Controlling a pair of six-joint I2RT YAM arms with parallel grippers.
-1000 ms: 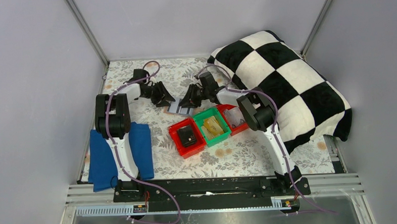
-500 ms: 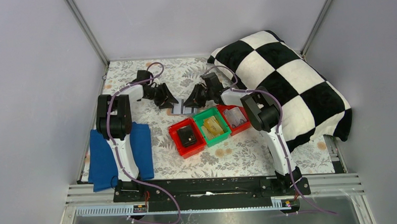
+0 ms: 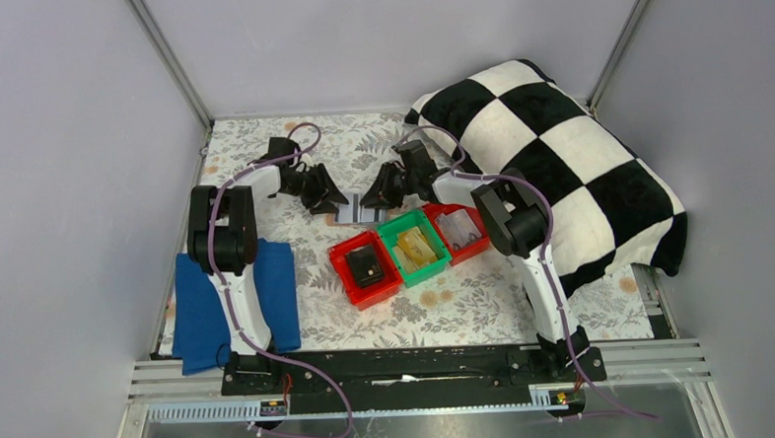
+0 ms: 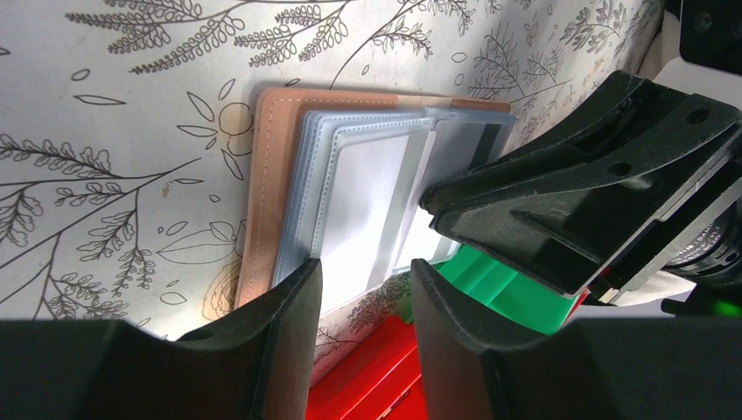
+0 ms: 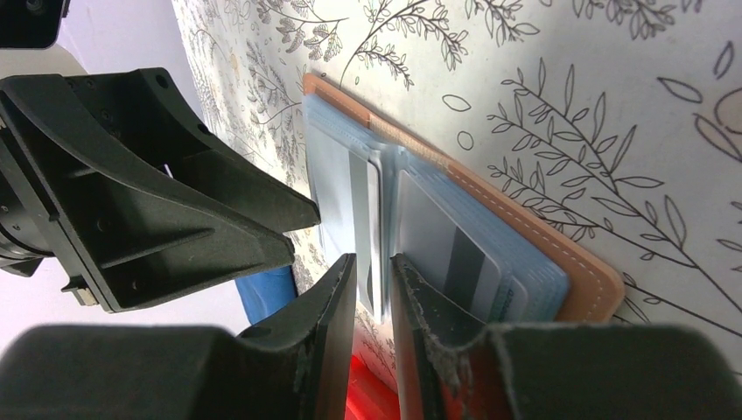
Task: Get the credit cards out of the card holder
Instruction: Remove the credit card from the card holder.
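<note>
The salmon-pink card holder (image 3: pixel 350 217) lies open on the floral cloth between both grippers. Its clear sleeves hold pale grey and white credit cards (image 4: pixel 376 201); one shows a dark stripe (image 5: pixel 464 258). My left gripper (image 4: pixel 363 282) is open, its fingers straddling the holder's near edge over a white card without pinching it. Facing it, my right gripper (image 5: pixel 374 273) is at the holder's middle. Its fingers are nearly together, with the thin pale edge of a card standing between them. The pink rim (image 5: pixel 591 273) shows to its right. From above, the left gripper (image 3: pixel 329 199) and right gripper (image 3: pixel 372 197) almost meet.
Just in front of the holder is a row of bins: a red bin (image 3: pixel 350 280) with a black item, a green bin (image 3: pixel 438 249) and another red bin (image 3: pixel 473 243). A blue cloth (image 3: pixel 280 293) lies under the left arm. A checkered pillow (image 3: pixel 559 162) fills the right side.
The right arm shifted slightly right, and its jaws narrowed a little. The left gripper shifted slightly, then held almost still.
</note>
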